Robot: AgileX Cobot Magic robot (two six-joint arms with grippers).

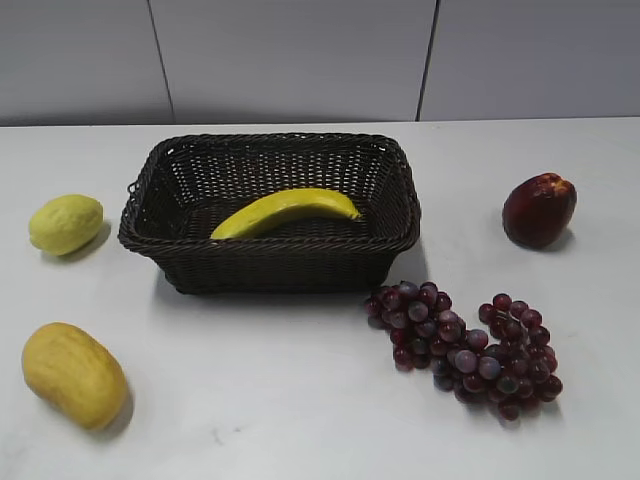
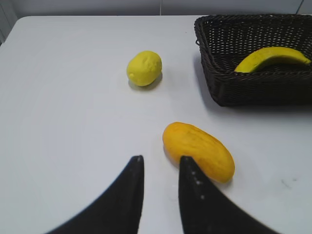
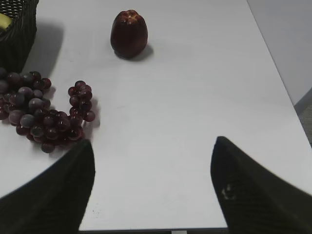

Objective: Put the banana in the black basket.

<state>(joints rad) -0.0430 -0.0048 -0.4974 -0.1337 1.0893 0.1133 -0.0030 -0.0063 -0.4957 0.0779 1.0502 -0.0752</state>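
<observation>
In the black basket point(image 1: 270, 262) | banana point(image 1: 285, 211) lying on its floor

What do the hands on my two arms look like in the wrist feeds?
Both are matte black with two curved fingers tapering to rounded tips. The left hand has small pale specks on one finger; the right hand has a pale scuff. No cables or markings show.

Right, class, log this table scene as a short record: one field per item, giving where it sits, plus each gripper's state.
banana: long curved yellow banana lying inside the basket
basket: dark woven wicker basket, table centre
lemon: small round yellow lemon, left of basket
mango: stubby yellow-orange mango, front left
apple: dark red apple, right of basket
grapes: purple grape bunch, front right
left gripper: narrow gap, empty, near mango
right gripper: open, empty
</observation>
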